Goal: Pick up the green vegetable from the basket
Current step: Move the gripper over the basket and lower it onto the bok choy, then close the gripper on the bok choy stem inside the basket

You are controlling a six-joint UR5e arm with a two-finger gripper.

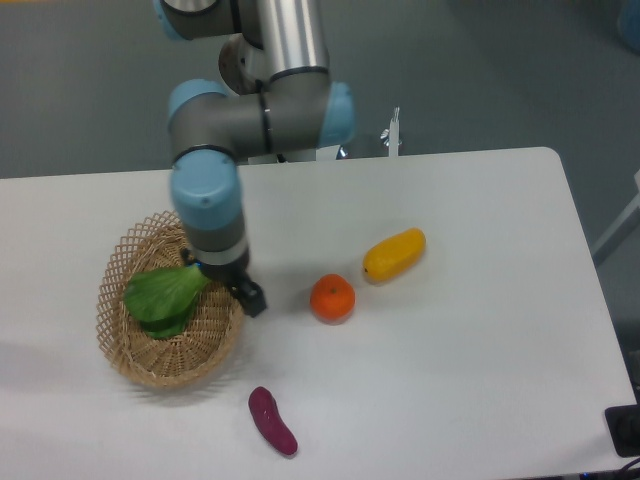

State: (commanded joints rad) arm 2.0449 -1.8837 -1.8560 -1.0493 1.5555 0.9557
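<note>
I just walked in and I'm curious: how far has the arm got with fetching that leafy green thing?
Done: the gripper is over the wicker basket, above the stalk end of the bok choy. In hand: nothing yet; the bok choy lies in the basket, and the gripper is open above it. Left: closing on it and lifting it out.
</note>
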